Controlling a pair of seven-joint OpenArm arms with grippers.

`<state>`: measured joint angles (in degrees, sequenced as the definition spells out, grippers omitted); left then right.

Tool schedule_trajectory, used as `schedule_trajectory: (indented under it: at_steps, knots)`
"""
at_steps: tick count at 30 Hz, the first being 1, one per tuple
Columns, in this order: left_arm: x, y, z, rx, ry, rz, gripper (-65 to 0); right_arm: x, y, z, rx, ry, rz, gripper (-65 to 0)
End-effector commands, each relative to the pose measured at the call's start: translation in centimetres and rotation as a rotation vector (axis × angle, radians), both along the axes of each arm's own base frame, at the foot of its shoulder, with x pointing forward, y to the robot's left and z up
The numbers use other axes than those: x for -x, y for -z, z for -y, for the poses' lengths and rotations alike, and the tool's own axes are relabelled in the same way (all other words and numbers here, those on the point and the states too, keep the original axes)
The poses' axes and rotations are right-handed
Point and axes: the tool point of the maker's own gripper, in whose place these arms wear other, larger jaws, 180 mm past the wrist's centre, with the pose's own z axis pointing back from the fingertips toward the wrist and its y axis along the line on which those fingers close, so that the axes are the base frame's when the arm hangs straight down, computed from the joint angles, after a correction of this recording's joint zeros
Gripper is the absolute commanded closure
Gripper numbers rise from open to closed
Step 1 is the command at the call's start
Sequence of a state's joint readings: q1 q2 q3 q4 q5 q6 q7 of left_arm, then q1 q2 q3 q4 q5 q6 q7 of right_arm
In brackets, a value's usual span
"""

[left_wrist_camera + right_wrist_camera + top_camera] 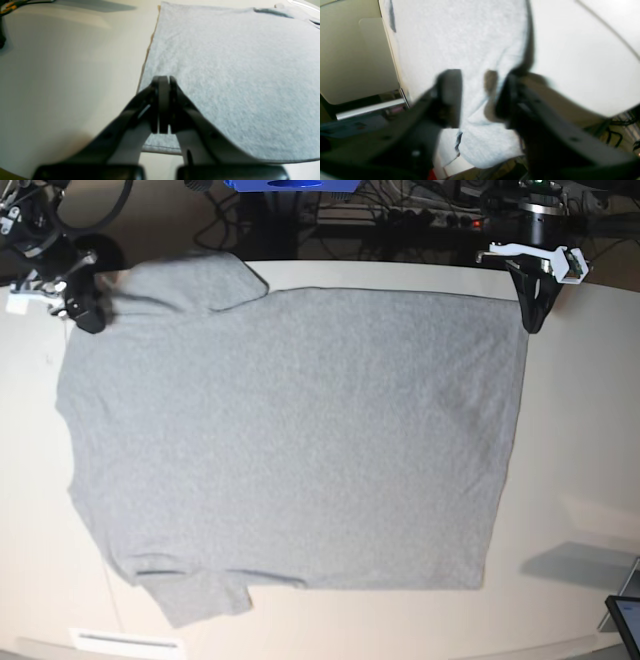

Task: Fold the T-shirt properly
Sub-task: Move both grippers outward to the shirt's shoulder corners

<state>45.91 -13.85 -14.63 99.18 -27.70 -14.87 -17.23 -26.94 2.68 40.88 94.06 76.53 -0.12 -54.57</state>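
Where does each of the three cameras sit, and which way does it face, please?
Base: overhead, looking down at the T-shirt spread on the table; both arms show at the far edge.
Left wrist: behind the shut left gripper, facing along the shirt's corner.
Right wrist: behind the right gripper, its jaws apart over bunched cloth.
All three share the T-shirt.

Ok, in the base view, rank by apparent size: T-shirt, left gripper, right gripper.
1. T-shirt, by far the largest.
2-3. Left gripper and right gripper look about alike, both small at the table's far edge; not ranked.
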Motion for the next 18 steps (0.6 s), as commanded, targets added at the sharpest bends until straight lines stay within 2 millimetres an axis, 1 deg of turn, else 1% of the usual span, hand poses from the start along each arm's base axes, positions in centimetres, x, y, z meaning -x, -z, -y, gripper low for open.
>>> schedule_trajectory:
  at_steps: [1, 4, 6, 8, 9, 11, 13, 14, 16, 18]
  knots:
    - [0.0, -0.9, -0.3, -0.008, 0.002, 0.031, 0.0, -0.2, -0.5, 0.4, -0.001, 0.002, 0.02, -15.1]
    - [0.1, -0.8, -0.3, -0.007, 0.0, 0.028, 0.0, -0.1, 0.1, 0.4, -0.016, 0.011, 0.007, -9.3]
    - [0.1, -0.8, -0.3, -0.007, 0.0, 0.028, 0.0, 0.0, 0.3, 0.1, -0.03, -0.001, -0.001, -8.7]
    - [0.1, -0.8, -0.3, -0.007, 0.0, 0.026, 0.0, -0.4, 0.2, -0.4, -0.049, -0.022, 0.003, -7.8]
    - [0.1, -0.7, -0.4, -0.006, -0.002, 0.022, 0.0, -0.4, 0.3, -0.5, -0.054, -0.028, 0.001, -5.9]
    - [0.5, -0.1, -0.6, -0.004, -0.009, 0.005, 0.0, -0.4, 0.3, -0.6, -0.057, -0.03, 0.002, 0.0]
    - [0.8, 0.3, -0.9, -0.002, -0.017, -0.009, 0.0, -0.4, 0.3, -0.6, -0.057, -0.03, 0.002, -0.6]
    - [0.9, 0.5, -1.0, 0.001, -0.022, -0.015, -1.5, -0.4, 0.3, -0.6, -0.057, -0.03, 0.002, -0.4]
    - [1.3, 1.0, -1.2, 0.002, -0.029, -0.031, -8.2, -0.4, 0.2, -0.6, -0.056, -0.03, 0.002, -0.3]
    - [1.4, 1.1, -1.2, 0.005, -0.032, -0.031, -19.8, -0.4, 0.2, -0.6, -0.056, -0.03, 0.002, -0.3]
